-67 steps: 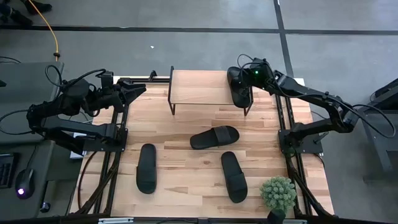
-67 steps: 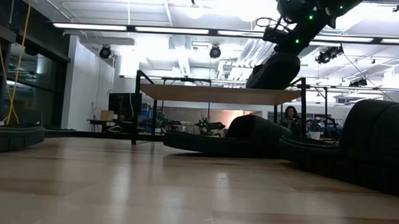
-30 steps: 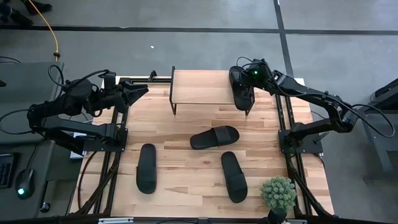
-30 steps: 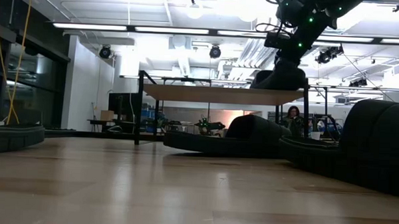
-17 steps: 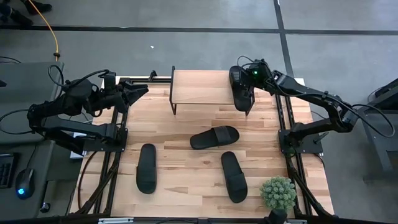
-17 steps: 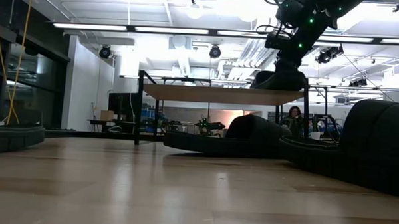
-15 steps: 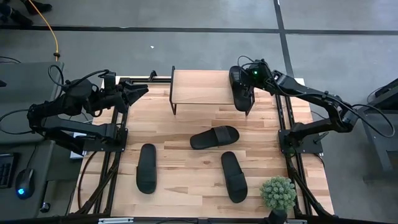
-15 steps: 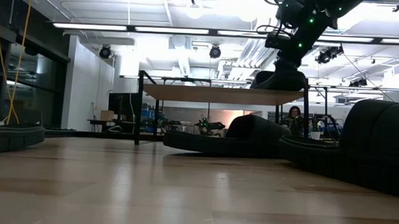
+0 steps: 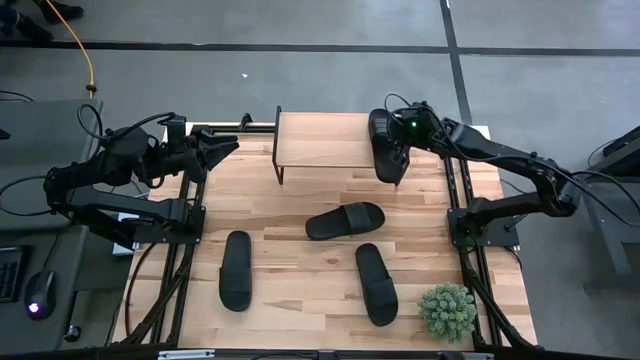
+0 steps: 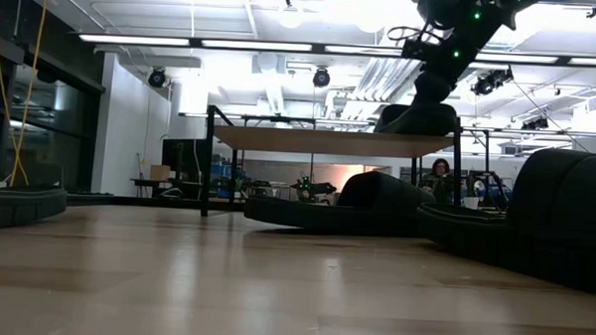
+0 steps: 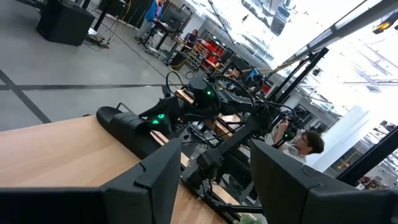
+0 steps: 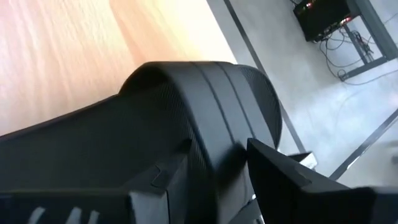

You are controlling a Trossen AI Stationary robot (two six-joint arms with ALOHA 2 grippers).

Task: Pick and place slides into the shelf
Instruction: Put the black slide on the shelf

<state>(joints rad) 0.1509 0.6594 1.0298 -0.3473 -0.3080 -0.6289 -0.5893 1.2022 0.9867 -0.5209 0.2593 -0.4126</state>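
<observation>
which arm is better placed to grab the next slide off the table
Probably the right. The right gripper is over the slide on the shelf, and the middle slide and right-hand slide lie on its side. The left gripper waits off the table's far-left corner; only the left slide is nearer to it.

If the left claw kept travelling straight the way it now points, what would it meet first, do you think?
Probably the right arm: the left claw points across the table's far edge, over the shelf's near end. It is well above the shelf, so it should pass over the top toward that arm.
</observation>
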